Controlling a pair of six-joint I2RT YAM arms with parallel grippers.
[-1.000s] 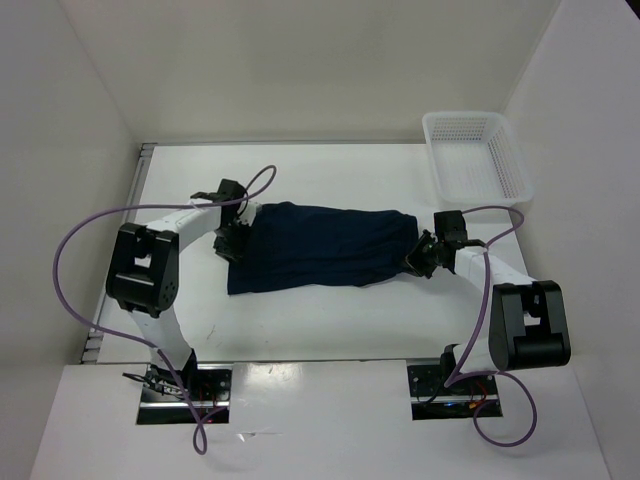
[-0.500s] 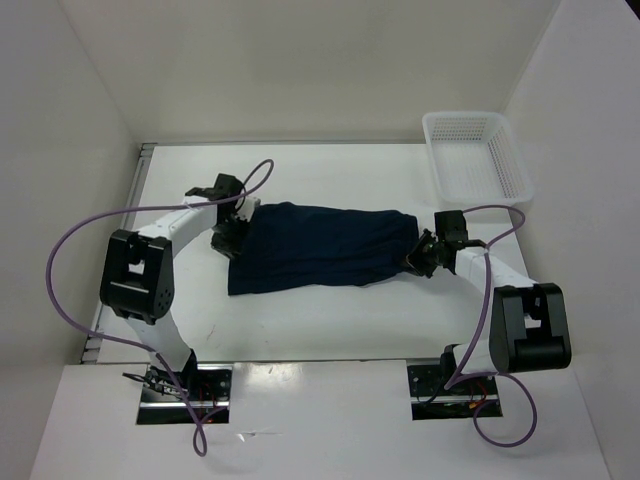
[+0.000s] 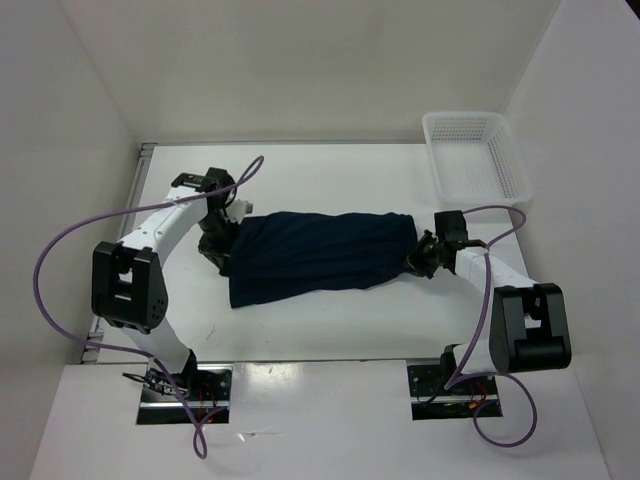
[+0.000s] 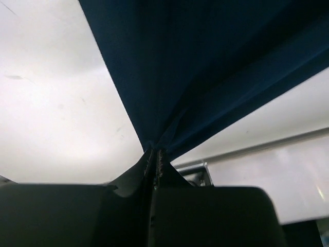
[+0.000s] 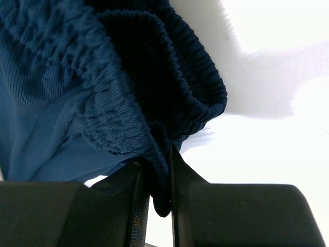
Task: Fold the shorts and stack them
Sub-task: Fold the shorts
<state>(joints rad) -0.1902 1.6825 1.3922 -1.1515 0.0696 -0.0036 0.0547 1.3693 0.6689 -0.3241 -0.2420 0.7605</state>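
Note:
The dark navy shorts [image 3: 320, 255] lie stretched across the middle of the white table, held at both ends. My left gripper [image 3: 218, 238] is shut on the shorts' left end, a thin pinch of cloth [image 4: 169, 92] fanning out from the closed jaws. My right gripper [image 3: 420, 258] is shut on the ribbed elastic waistband [image 5: 154, 103] at the right end, a fold of it squeezed between the fingers. The near left corner of the shorts hangs toward the table's front. Drawstring and white tag are hidden.
A white plastic mesh basket [image 3: 476, 155] stands at the back right corner. White walls close in the table on the left, back and right. Purple cables loop from both arms.
My left gripper has moved up and a little left with the shorts' end, pulling the cloth tighter and lifting that edge. The right gripper has hardly moved.

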